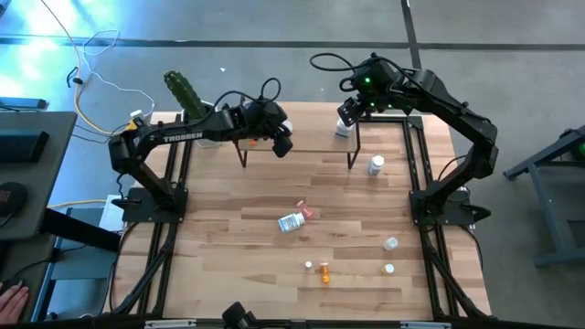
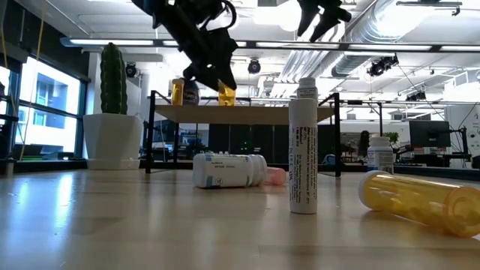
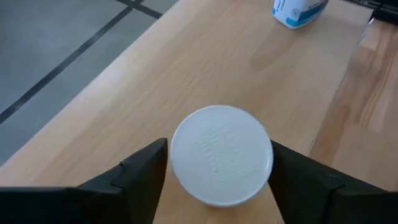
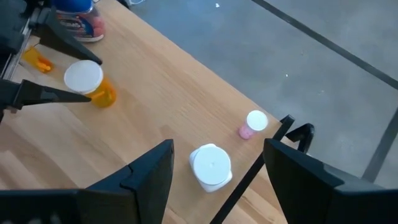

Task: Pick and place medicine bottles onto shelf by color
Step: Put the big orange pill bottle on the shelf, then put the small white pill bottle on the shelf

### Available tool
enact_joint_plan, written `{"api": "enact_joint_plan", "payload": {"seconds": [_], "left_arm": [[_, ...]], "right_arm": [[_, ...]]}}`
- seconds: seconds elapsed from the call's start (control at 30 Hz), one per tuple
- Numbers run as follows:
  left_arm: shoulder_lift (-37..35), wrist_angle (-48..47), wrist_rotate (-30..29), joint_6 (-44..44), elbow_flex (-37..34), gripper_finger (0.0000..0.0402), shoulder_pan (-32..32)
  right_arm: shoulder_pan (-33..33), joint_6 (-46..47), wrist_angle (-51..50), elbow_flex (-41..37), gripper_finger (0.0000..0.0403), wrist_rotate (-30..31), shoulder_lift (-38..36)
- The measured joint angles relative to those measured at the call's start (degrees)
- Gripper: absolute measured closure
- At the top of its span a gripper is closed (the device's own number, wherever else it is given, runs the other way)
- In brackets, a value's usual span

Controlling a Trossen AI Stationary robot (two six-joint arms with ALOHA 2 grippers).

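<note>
An orange medicine bottle with a white cap (image 3: 221, 162) stands upright on the shelf (image 3: 186, 68). My left gripper (image 3: 219, 148) is open, with one finger close on either side of that cap; it reaches over the shelf's middle (image 1: 281, 142). My right gripper (image 4: 217, 186) hangs open above the shelf's right end (image 1: 350, 111); below it stands a white-capped bottle (image 4: 211, 165). A pink vial (image 4: 252, 124) also stands on the shelf. More bottles lie scattered on the table, among them a white one on its side (image 1: 291, 222) and an orange one (image 1: 324, 272). My left gripper's fingers (image 3: 146, 177) flank the white cap (image 3: 180, 158) of the standing orange bottle, coming slanting down from the table's left. I cannot tell whether they touch the cap. The bottle rests on its base on the shelf board.
A cactus in a white pot (image 2: 112, 90) stands at the table's far left. On the table are an upright white tube (image 2: 303, 146), a lying orange bottle (image 2: 420, 199), a white bottle (image 1: 376, 165) and small white-capped ones (image 1: 391, 243). A blue-labelled bottle (image 4: 78, 22) stands farther along the shelf.
</note>
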Motion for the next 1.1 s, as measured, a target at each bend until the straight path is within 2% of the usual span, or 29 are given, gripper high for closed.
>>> {"api": "enact_joint_plan", "payload": {"seconds": [0.17,0.57,0.77,1.1], "left_arm": [[-1.39,0.23,-0.03,-0.48,0.01,0.0124,0.00],[-6.97,0.44,0.32,-0.48,-0.01,0.0122,-2.14],[-11.10,-0.57,0.33,-0.48,0.01,0.0122,-6.78],[-13.96,-10.98,1.39,-2.01,0.01,0.0122,-17.15]], "right_arm": [[0.00,-0.10,-0.01,0.00,0.0164,-2.31,-0.01],[0.02,-0.19,-0.19,0.00,0.0164,-5.35,0.00],[0.11,-0.16,-1.18,0.00,0.0164,-8.58,-0.01],[4.92,6.13,-3.21,0.00,0.0164,-9.87,-0.01]]}}
